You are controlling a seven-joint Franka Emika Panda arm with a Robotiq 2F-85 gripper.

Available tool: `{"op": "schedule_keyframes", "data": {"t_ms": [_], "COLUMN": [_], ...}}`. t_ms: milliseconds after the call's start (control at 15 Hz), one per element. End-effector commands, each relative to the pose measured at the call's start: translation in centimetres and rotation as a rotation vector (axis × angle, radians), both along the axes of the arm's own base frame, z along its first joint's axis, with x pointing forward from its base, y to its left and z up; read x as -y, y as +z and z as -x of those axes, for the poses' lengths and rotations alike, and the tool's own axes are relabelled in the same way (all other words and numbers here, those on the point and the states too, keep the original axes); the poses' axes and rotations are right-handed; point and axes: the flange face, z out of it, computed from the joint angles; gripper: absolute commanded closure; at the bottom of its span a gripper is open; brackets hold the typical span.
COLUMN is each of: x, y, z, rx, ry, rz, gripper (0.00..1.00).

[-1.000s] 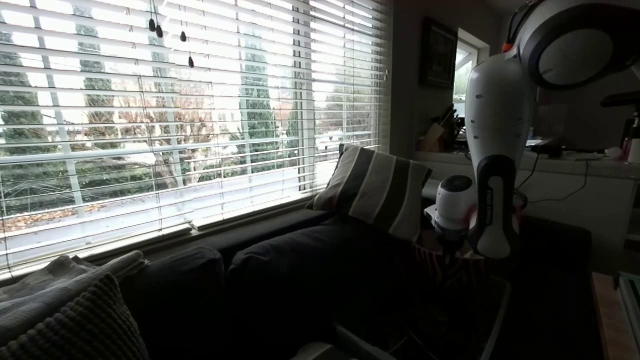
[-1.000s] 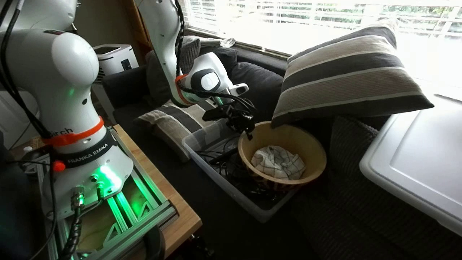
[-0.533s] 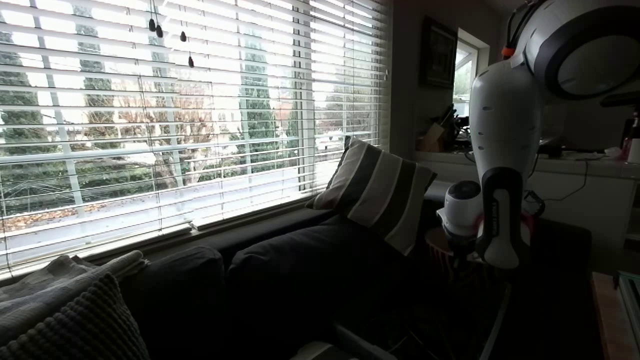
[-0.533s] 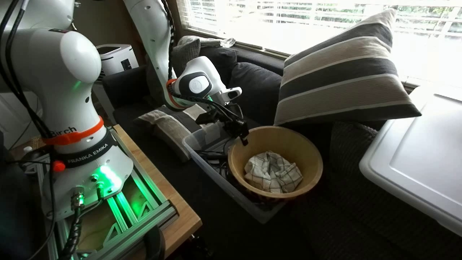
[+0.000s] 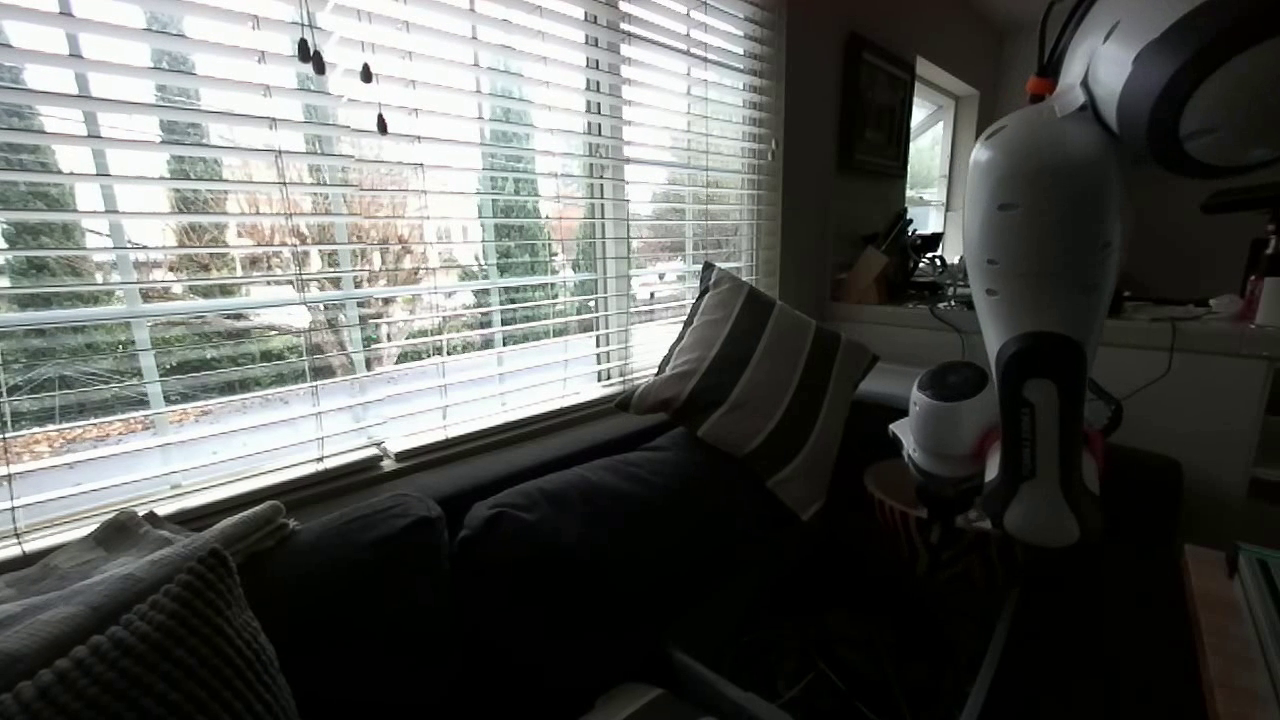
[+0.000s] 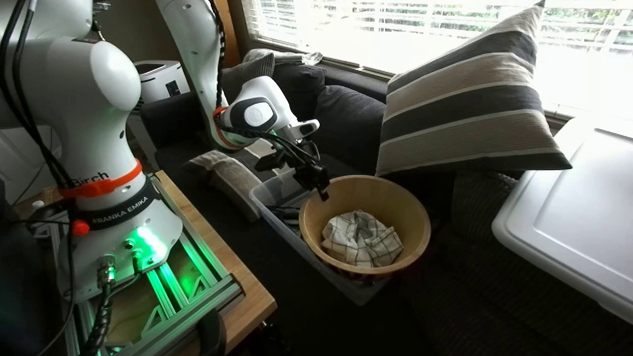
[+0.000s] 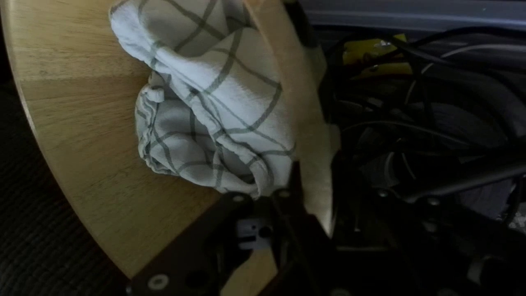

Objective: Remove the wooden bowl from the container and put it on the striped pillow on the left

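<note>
The wooden bowl (image 6: 410, 217) sits over the container (image 6: 362, 292), a translucent bin, with a checked cloth (image 6: 363, 237) inside it. The bowl also shows in the wrist view (image 7: 82, 123). My gripper (image 6: 324, 193) is shut on the bowl's far-left rim, one finger inside and one outside (image 7: 316, 176). Whether the bowl's base touches the bin's contents is hidden. A ribbed dark grey cushion with thin pale diagonal lines leans at the sofa's far end. It also shows behind the arm (image 6: 252, 69).
A flat pillow with dark and beige bands (image 6: 235, 175) lies left of the container. A large banded pillow (image 6: 465, 113) leans over the bowl's far right side. A white lid (image 6: 578, 222) lies at right. Cables (image 7: 411, 107) fill the bin. A wooden table edge (image 6: 257, 301) is near the base.
My gripper and the bowl have moved together toward the robot's base, away from the large banded pillow. That pillow has tipped more upright and its near corner has dropped.
</note>
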Motion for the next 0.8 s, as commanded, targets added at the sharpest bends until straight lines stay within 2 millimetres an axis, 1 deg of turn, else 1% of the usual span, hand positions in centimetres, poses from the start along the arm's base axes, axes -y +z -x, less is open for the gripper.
{"op": "schedule_keyframes", "data": {"t_ms": [0, 67, 133, 200, 333, 400, 467, 533, 733], "x": [-1.8, -2.8, -4.2, -5.3, -8.1, -8.5, -9.8, -11.7, -15.0], "y": [2.7, 3.1, 2.4, 2.7, 2.9, 4.2, 4.3, 3.5, 4.0], "z": [2.2, 2.5, 0.1, 0.1, -0.5, 2.3, 1.9, -0.1, 0.3], "rx": [0.041, 0.055, 0.062, 0.071, 0.081, 0.086, 0.096, 0.102, 0.096], "ry": [0.101, 0.142, 0.183, 0.22, 0.303, 0.35, 0.403, 0.451, 0.574], "rz": [0.041, 0.04, 0.035, 0.028, 0.006, -0.008, -0.009, -0.005, -0.019], "gripper": [0.93, 0.93, 0.93, 0.93, 0.93, 0.93, 0.93, 0.93, 0.93]}}
